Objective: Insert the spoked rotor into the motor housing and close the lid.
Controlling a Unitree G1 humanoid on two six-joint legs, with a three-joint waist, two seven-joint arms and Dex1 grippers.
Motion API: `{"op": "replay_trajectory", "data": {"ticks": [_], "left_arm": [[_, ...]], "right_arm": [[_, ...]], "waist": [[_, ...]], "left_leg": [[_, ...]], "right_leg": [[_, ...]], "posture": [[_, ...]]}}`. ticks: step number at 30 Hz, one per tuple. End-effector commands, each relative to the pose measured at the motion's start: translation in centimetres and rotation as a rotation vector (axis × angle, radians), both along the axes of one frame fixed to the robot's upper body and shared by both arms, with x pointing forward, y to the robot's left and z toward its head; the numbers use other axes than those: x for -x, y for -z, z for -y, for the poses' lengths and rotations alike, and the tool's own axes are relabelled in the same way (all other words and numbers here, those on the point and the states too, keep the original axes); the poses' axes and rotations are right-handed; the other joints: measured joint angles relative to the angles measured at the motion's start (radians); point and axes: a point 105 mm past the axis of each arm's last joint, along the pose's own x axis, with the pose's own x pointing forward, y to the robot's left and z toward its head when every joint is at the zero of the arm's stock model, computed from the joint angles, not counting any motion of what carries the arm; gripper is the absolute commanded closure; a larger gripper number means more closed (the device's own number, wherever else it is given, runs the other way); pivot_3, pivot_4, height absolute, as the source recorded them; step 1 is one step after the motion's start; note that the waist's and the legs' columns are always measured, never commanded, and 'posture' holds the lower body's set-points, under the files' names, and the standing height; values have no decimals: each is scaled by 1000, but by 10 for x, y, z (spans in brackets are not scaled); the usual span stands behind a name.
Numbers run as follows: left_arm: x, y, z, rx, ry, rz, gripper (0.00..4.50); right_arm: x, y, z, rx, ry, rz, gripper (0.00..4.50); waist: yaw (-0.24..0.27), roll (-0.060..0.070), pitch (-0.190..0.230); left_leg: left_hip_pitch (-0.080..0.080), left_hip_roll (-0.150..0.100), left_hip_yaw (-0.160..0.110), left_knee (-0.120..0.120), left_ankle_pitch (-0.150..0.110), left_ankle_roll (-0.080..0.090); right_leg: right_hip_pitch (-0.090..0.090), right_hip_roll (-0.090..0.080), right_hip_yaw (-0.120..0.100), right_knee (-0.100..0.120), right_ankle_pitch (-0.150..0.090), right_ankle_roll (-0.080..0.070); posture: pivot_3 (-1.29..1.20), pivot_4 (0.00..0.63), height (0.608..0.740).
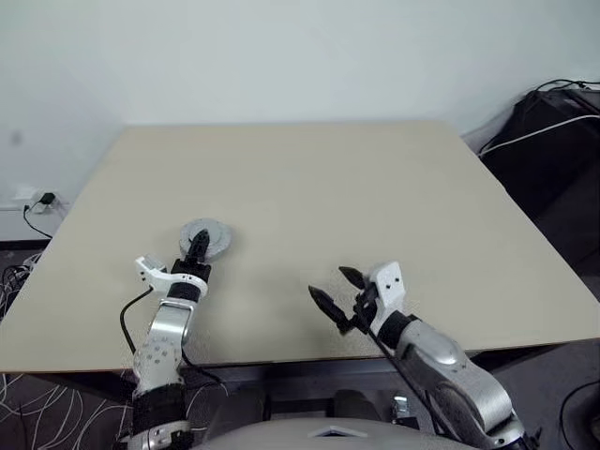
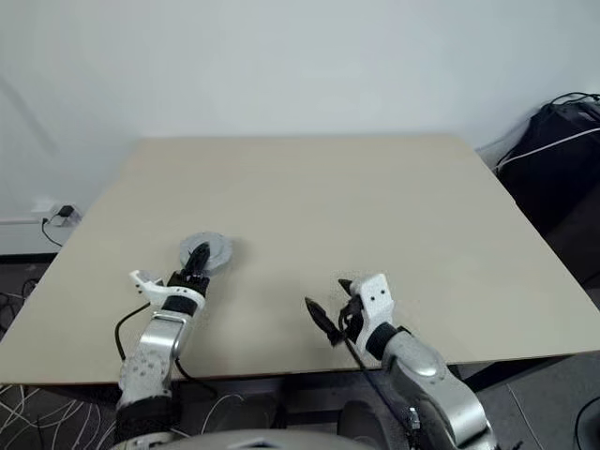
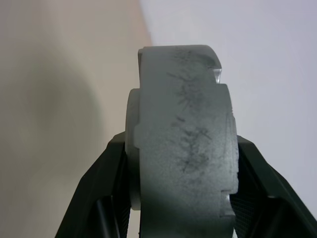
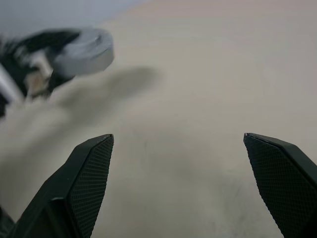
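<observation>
The right gripper (image 1: 339, 293) is nearest, low over the front of the table (image 1: 375, 187), with its two black fingers spread wide and nothing between them. To its left, a little farther in, the left gripper (image 1: 198, 247) squeezes a round grey part, the motor housing, by its edge. In the head views the housing looks flat and round, like a coin lying over the table, and the black fingers cover part of its near side. In the left wrist view the housing (image 3: 183, 144) is seen from the side: a thick grey disc with dark scratchy marks, a thinner step on one face and small notches in the rim. Its lower part is cut off there. I cannot tell if the rotor sits inside it, or if it touches the table. The right wrist view shows it blurry, up off the table with a shadow under it. Far back on the right is a black bag (image 1: 548, 141) with white cords. On the wall at the left is a plug (image 1: 42, 200), and on the floor are loose cables (image 1: 28, 394).
</observation>
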Motion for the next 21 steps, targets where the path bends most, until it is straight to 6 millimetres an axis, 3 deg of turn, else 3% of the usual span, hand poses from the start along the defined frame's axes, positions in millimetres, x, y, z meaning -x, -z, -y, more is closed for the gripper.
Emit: {"op": "replay_trajectory", "data": {"ticks": [1, 6, 14, 21], "left_arm": [[-17, -14, -10, -36, -39, 23, 2383], [-33, -7, -14, -76, -45, -29, 2383], [-62, -11, -13, -97, -35, -24, 2383], [-78, -1, -11, -131, -28, -84, 2383]], "right_arm": [[-1, -7, 2, 64, -11, 118, 0], [3, 3, 10, 200, -34, 192, 0], [16, 12, 15, 179, -35, 178, 0], [19, 17, 18, 170, -20, 169, 0]], "waist": [[3, -3, -1], [7, -7, -1], [15, -9, -2], [12, -9, -2]], "left_leg": [[0, 0, 0, 0, 0, 0], [0, 0, 0, 1, 0, 0], [1, 0, -1, 1, 1, -1], [2, 1, -1, 1, 1, -1]], "right_leg": [[0, 0, 0, 0, 0, 0], [0, 0, 0, 0, 2, -1], [1, 1, -1, 0, 4, -2], [2, 2, 0, 1, 7, 0]], "posture": [[0, 0, 740], [0, 0, 740], [0, 0, 740], [0, 0, 740]]}}
